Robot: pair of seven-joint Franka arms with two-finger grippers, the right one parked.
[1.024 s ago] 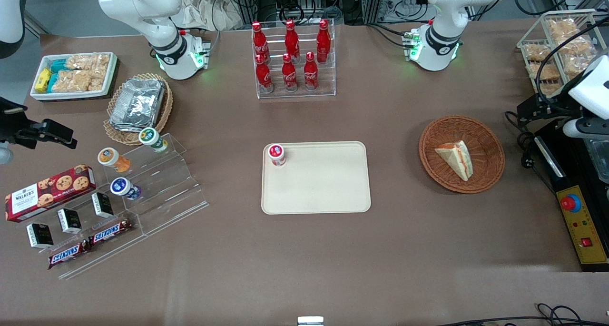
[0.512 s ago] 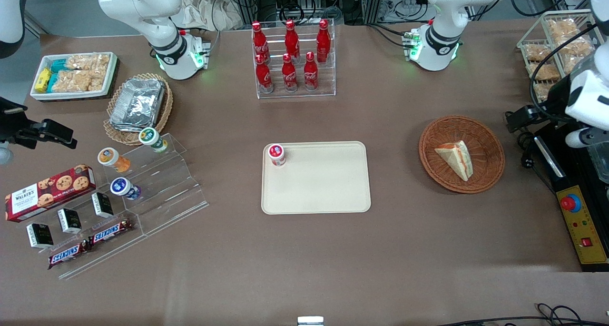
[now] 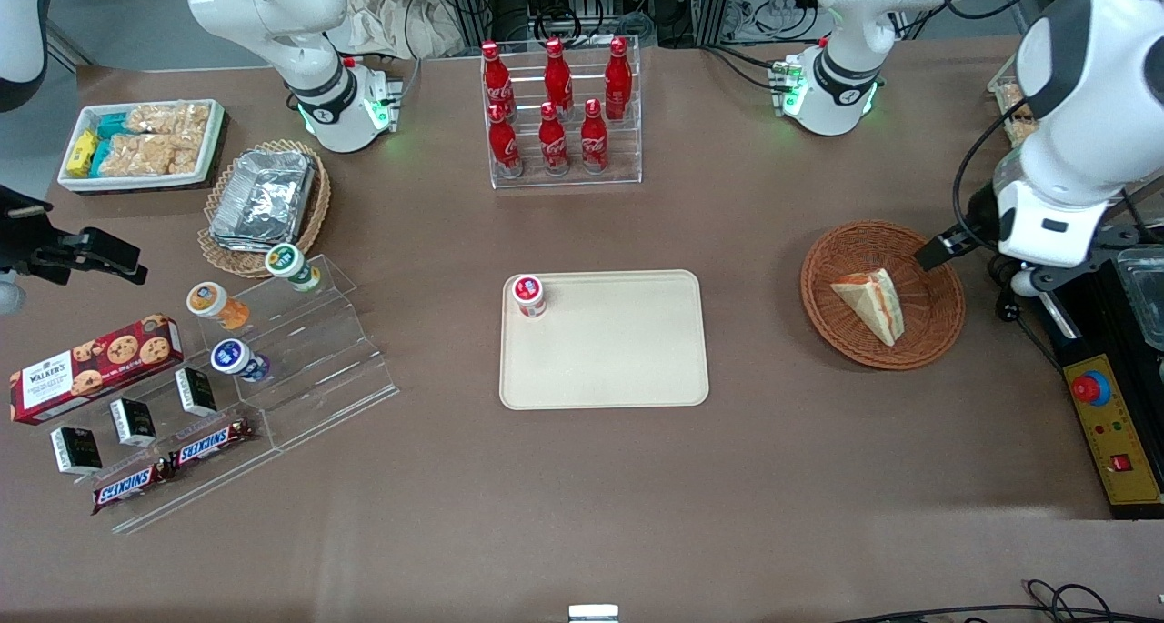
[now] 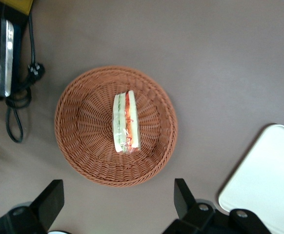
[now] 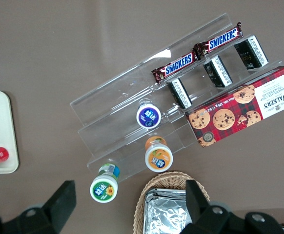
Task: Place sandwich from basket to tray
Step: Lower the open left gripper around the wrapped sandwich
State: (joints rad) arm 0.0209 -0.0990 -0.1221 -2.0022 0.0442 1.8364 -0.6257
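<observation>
we're at the reach-in step: the gripper [image 4: 116, 204] hangs above the basket [image 3: 937, 332] rim, on the working arm's side, fingers spread wide with nothing between them. the sandwich [image 3: 871, 305] lies in the middle of the basket, untouched. next we'd need to centre over the wedge, drop down and pinch it gently across the bread, then carry it to the tray [image 3: 618, 350].

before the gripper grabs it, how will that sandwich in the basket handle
Probably soft: the sandwich is bread with layered filling, so it may squash or shed layers. It sits on edge in the basket, so it could tip. The open gripper hangs above.
</observation>
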